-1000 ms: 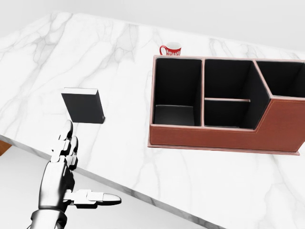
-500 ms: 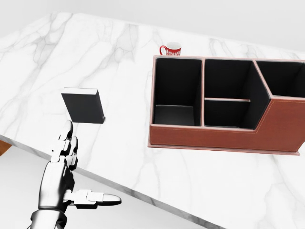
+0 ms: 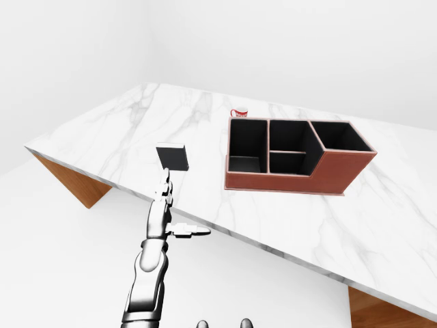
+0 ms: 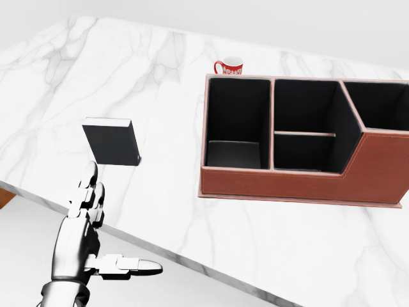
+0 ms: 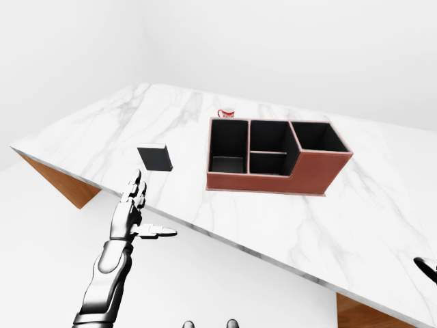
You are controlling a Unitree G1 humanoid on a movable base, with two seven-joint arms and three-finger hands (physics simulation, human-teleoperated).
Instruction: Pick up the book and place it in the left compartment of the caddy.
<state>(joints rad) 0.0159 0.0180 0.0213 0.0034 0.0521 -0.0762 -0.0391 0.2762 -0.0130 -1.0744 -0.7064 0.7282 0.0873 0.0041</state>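
A black book stands on the white marble table, near its lower-left edge in the head view. The brown caddy with black compartments sits to the right of the book, and its left compartment holds nothing. My left hand is open, fingers pointing up and thumb out to the right. It is just below the book at the table's edge and does not touch the book. A dark sliver at the right edge of the right-eye view may be my right hand. Its fingers cannot be made out.
A red and white mug stands just above the caddy's left end in the head view. The table's edge runs diagonally below my left hand. Brown table supports show under the table's corners.
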